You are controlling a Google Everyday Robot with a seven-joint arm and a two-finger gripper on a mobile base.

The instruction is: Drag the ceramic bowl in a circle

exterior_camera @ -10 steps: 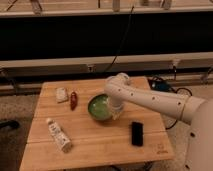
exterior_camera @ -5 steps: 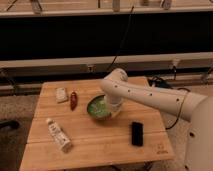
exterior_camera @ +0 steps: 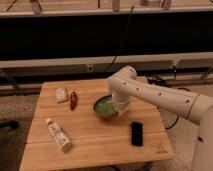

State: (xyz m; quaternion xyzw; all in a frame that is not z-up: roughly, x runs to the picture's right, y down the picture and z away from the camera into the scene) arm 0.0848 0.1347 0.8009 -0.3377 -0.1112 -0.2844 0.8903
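Note:
The green ceramic bowl [exterior_camera: 104, 106] sits near the middle of the wooden table [exterior_camera: 95, 145], round and shallow with a darker rim. My white arm reaches in from the right and bends down over it. My gripper [exterior_camera: 120, 107] is at the bowl's right rim, pointing down; the wrist hides that edge of the bowl.
A small red object [exterior_camera: 73, 100] and a white packet [exterior_camera: 61, 94] lie to the bowl's left. A white bottle [exterior_camera: 59, 135] lies at the front left. A black phone-like object [exterior_camera: 136, 133] lies at the front right. A dark wall runs behind.
The bowl and my gripper have shifted slightly right and toward the back of the table. The other items have not moved.

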